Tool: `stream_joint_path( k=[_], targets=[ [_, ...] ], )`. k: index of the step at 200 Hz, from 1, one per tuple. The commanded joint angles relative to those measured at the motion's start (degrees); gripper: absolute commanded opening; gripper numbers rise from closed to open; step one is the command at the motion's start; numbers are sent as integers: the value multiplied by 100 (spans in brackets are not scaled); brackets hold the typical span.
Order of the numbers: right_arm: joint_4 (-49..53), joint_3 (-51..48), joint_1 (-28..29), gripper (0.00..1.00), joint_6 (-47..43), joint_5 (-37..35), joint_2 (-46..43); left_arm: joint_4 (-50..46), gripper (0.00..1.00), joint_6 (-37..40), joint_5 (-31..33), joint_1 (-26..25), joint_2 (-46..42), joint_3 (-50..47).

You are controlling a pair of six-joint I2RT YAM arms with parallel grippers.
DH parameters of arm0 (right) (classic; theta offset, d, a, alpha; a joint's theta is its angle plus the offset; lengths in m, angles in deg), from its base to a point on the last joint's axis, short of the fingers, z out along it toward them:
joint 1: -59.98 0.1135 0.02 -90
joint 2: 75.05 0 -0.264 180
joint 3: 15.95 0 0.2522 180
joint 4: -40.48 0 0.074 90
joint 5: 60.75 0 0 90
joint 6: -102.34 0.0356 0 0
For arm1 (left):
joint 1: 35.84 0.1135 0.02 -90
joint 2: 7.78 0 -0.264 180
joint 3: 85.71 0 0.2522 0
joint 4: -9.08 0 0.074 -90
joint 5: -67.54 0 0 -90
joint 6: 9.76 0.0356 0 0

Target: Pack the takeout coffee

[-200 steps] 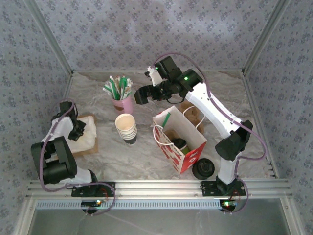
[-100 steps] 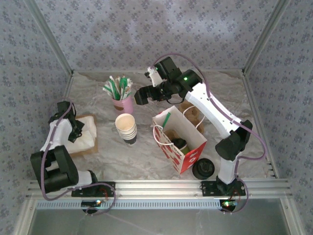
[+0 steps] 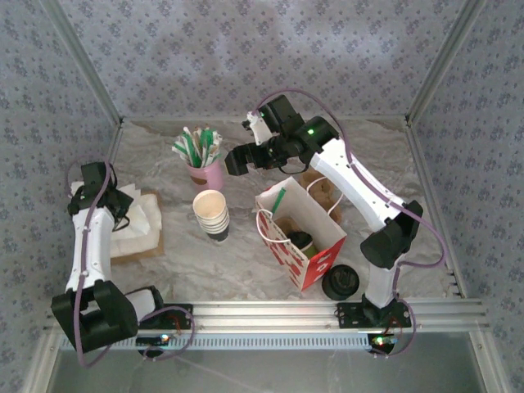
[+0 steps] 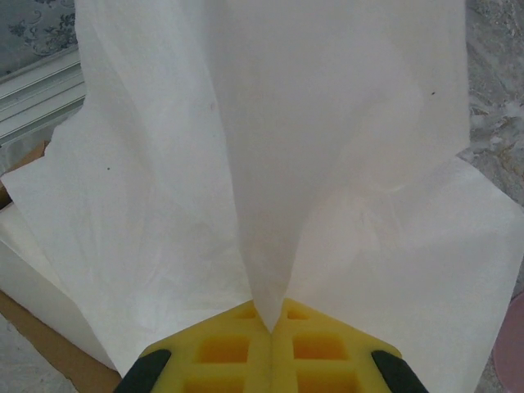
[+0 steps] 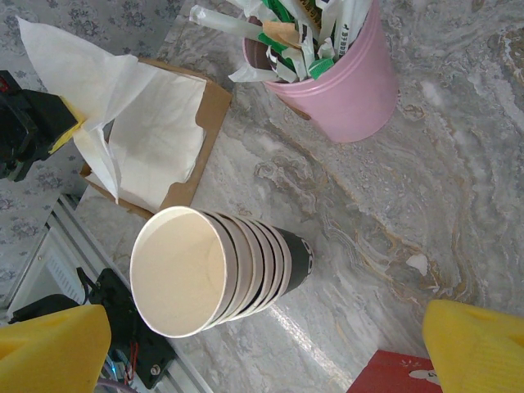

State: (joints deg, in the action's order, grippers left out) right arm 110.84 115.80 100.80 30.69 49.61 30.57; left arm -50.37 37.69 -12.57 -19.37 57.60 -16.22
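The takeout coffee (image 3: 301, 241), a dark cup with a black lid, stands inside the red paper bag (image 3: 318, 260). My left gripper (image 4: 270, 323) is shut on a white napkin (image 4: 270, 164), which spreads out from the pinch above the napkin pile (image 4: 426, 270). From above, the left gripper (image 3: 115, 203) is at the left of the table, over the brown tray (image 3: 158, 239) that holds the pile. My right gripper (image 3: 236, 159) hovers open at the back, with nothing between its yellow fingers (image 5: 49, 348).
A stack of lidless paper cups (image 3: 211, 214) (image 5: 213, 274) stands mid-table. A pink cup of straws (image 3: 205, 170) (image 5: 344, 82) is behind it. A pile of black lids (image 3: 340, 282) lies right of the bag. A brown item (image 3: 321, 185) lies behind the bag.
The left gripper has closed on the napkin and the left arm has lifted it straight up, off the pile. The right arm has stayed still.
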Motion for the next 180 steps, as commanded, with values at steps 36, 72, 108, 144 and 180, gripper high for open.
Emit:
stream_joint_path(
  k=[36,72,108,144,180],
  targets=[
    [56,153,54,100,-53,62,-139,-389,0,233,-125,-11,-289,469],
    [42,118,52,100,-73,69,-212,-583,0,421,-274,-112,-702,947],
    [-92,-92,44,100,-125,-24,-523,-697,0,630,-513,-483,-906,1639],
    [-422,-570,33,100,-201,-217,-1174,-737,0,850,-702,-1204,-917,2382],
    [-765,-878,-26,100,-321,-190,-1780,-488,0,1015,-896,-2213,-725,2877]
  ],
)
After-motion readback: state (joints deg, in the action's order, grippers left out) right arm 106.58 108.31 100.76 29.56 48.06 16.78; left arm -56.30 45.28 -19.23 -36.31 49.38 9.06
